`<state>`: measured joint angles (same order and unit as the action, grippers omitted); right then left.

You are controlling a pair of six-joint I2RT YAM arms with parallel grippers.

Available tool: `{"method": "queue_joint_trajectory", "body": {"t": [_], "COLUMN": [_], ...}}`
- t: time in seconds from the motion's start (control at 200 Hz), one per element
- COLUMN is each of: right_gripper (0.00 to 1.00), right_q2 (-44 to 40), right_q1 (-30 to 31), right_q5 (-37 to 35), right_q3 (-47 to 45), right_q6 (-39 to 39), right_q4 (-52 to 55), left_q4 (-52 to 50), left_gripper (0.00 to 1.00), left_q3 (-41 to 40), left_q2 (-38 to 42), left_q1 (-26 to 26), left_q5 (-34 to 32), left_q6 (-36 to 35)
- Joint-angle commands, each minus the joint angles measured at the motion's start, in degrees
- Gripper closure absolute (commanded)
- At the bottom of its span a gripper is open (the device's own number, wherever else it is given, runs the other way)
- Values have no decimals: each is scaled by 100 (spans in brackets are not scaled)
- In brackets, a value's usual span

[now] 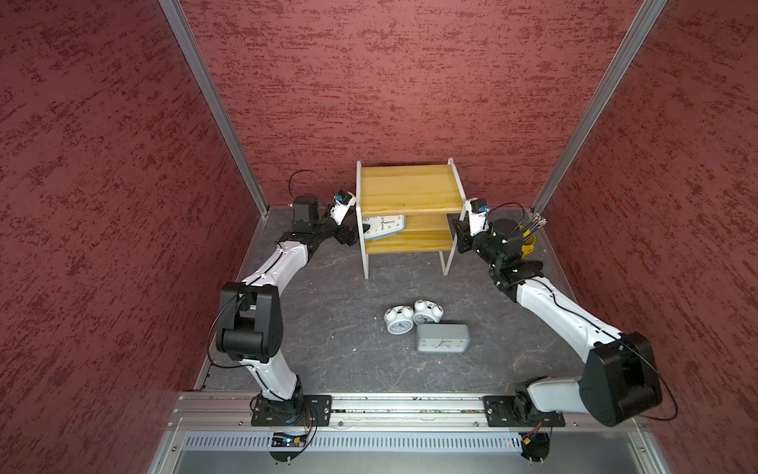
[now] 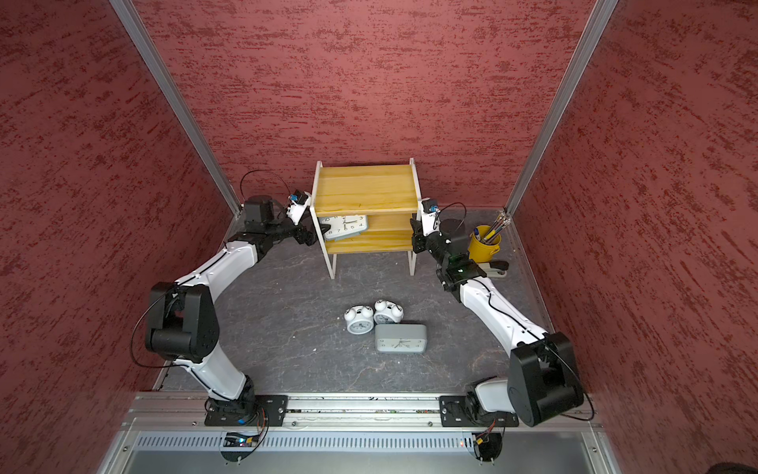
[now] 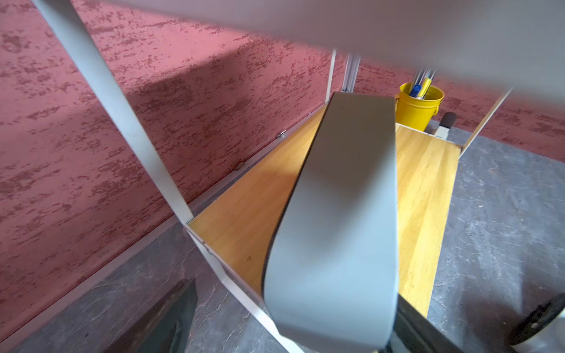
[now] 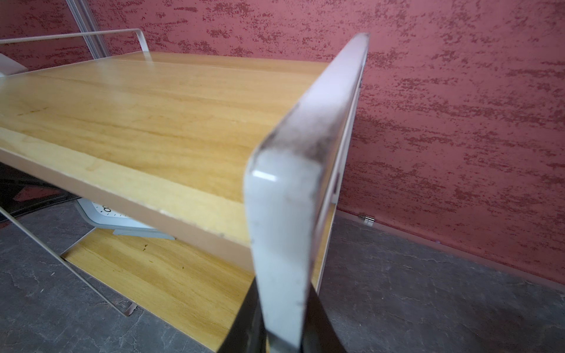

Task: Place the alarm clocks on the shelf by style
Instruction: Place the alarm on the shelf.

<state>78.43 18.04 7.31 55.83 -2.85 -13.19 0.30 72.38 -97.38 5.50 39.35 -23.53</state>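
Observation:
The shelf (image 1: 410,184) (image 2: 363,184) stands at the back of the table. One grey alarm clock (image 1: 383,225) (image 2: 344,225) (image 3: 336,214) leans tilted at the left end of its lower board, partly under the top board. My left gripper (image 1: 355,230) (image 3: 293,330) is open around it, with a clear gap at one finger (image 3: 174,321). My right gripper (image 1: 457,236) (image 4: 282,336) is shut on the shelf's white frame post (image 4: 284,229). Two white twin-bell clocks (image 1: 398,321) (image 1: 427,312) and a second grey clock (image 1: 443,338) lie on the table.
A yellow pencil cup (image 2: 484,246) (image 3: 419,107) with pens stands right of the shelf, behind my right arm, with a small stapler-like thing (image 2: 494,269) beside it. Red walls close in on three sides. The shelf's top board (image 4: 153,107) carries nothing.

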Motion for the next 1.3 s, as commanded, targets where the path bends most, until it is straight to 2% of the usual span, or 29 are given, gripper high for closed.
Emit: {"method": "queue_joint_trajectory", "body": {"t": [0.0,0.045,0.135,0.175,0.291,0.361,0.526,0.731,0.912,1.293], "right_gripper": [79,79,78,78,78,78,78,78,78,78], "right_q2": [-111,-116,-112,-109,-109,-101,-128,-142,-144,-75], "right_q1": [-17,-16,-12,-15,-17,-16,-11,-12,-20,-15], "right_q5": [54,53,65,61,75,91,82,77,123,287], "right_q3": [212,210,215,214,209,209,207,178,190,273], "right_q6": [-11,-7,15,19,28,37,9,31,38,65], "right_q4": [71,73,71,71,55,59,71,80,115,231], "left_q4": [256,327,390,398,384,351,396,380,411,432], "left_gripper": [14,17,32,33,48,53,56,66,76,77], "left_q3": [-206,-270,-336,-347,-346,-321,-286,-150,-158,-128], "left_q2": [270,317,377,389,374,348,309,163,106,52], "left_q1": [13,13,15,15,17,26,51,91,176,241], "left_q5": [-350,-395,-443,-458,-450,-405,-159,240,310,520], "left_q6": [-148,-143,-104,-101,-108,-99,-79,87,138,271]}}
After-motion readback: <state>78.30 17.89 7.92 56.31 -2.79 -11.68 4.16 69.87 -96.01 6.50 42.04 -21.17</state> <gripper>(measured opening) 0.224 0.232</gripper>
